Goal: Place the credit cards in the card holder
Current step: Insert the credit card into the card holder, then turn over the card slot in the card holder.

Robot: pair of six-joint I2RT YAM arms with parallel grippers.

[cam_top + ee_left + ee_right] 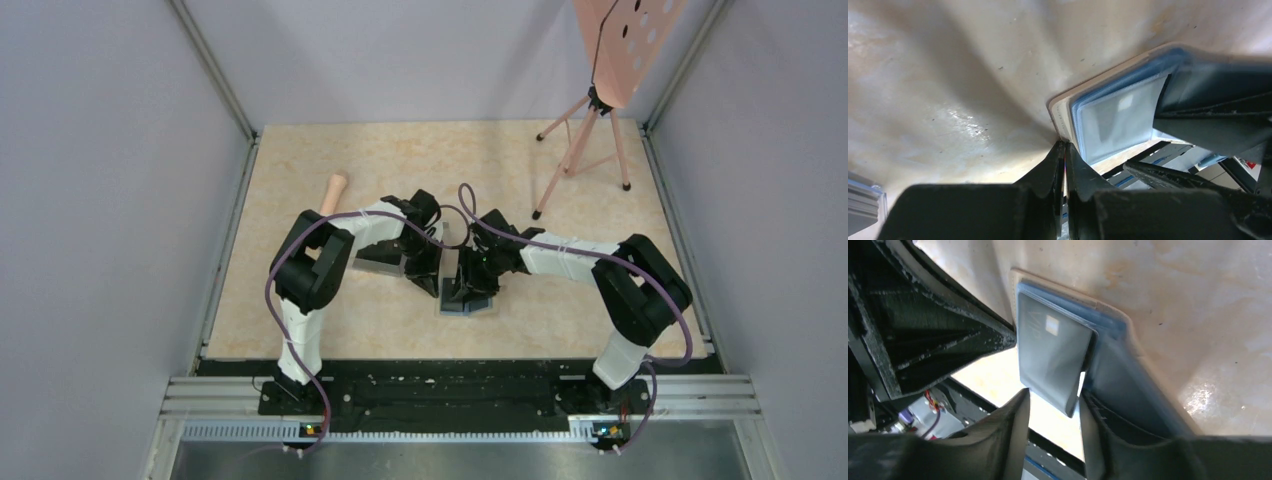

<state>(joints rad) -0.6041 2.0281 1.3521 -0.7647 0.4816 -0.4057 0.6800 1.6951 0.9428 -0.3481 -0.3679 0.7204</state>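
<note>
The card holder (1098, 80) is pinched steady by the left pincer (1064, 146) for insertion; the credit card (1053, 355) is flanked by the right pincer (1053, 396), grip indeterminate.

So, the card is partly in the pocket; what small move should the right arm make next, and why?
Probably ease the right gripper forward to push the credit card deeper. It sits only partly in the blue pocket of the card holder, its free end between the open right jaws. The shut left gripper pinches the holder's tan edge, so the holder should stay put.
</note>
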